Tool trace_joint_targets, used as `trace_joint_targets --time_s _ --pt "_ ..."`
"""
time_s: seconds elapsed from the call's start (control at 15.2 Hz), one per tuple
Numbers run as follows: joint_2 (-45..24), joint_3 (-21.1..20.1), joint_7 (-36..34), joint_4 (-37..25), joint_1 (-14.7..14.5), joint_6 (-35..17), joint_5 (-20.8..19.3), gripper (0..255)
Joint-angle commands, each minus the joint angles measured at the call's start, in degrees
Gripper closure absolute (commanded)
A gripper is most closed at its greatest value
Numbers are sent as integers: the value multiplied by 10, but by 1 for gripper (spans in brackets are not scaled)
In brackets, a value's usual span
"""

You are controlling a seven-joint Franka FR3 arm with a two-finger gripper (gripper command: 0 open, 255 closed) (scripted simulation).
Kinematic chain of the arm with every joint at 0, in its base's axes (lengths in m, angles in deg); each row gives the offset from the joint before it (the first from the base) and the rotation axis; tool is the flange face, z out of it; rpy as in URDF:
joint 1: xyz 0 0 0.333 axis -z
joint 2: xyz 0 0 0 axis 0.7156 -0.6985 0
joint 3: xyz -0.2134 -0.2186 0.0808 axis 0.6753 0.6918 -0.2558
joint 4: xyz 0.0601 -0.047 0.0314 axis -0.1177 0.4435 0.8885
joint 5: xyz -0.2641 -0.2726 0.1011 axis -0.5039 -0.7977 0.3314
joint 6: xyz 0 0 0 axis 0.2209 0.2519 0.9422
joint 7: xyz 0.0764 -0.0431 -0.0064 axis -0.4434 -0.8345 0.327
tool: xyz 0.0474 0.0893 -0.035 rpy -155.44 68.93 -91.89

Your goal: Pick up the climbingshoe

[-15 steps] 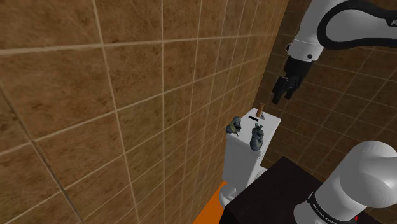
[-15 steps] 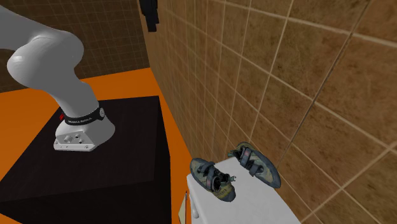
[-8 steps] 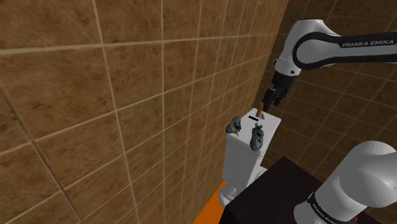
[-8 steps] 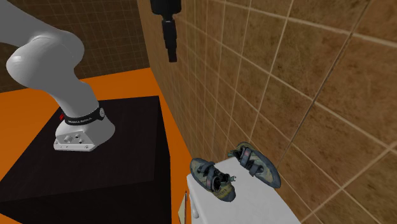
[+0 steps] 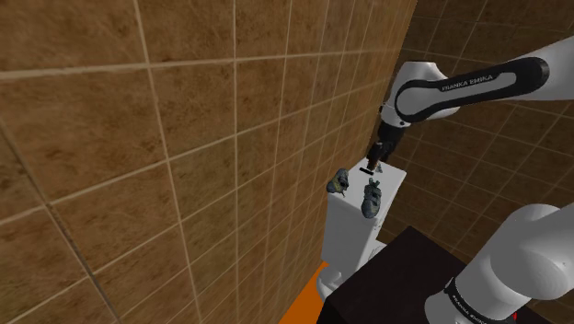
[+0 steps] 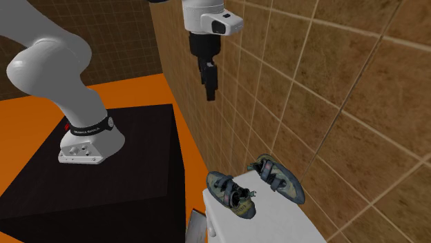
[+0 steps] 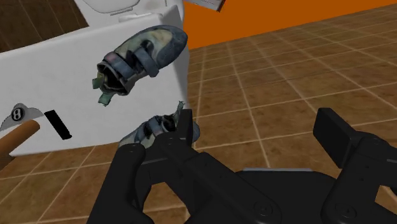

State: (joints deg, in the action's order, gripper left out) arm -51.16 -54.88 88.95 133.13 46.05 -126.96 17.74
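Pincer (image 6: 210, 90) released, pointing down over white tank (image 6: 276, 221); one climbing shoe (image 6: 231, 193) at the lid's open front edge, second shoe (image 6: 278, 178) probably touching tiled wall (image 6: 331, 83).

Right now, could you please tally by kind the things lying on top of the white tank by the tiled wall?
Climbing shoes: 2
Flat grey piece marked 8: 1
Brown stick: 1
Black strip: 1
Total: 5, all on the white tank.
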Motion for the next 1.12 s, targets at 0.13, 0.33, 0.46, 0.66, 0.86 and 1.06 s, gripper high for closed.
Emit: trace_joint_targets --time_s 0.13,0.33,0.46,0.66,0.86,1.06 --pt "-92 27 47 -19 -4 -73 12 0" --pt "-163 44 88 -42 -8 -119 32 0" --pt "-212 53 119 -62 -9 -146 53 0" --pt "-286 58 167 -98 -6 -179 90 0" --pt "-360 52 215 -141 7 -204 129 0" --pt "-432 38 257 -191 26 -221 163 0"
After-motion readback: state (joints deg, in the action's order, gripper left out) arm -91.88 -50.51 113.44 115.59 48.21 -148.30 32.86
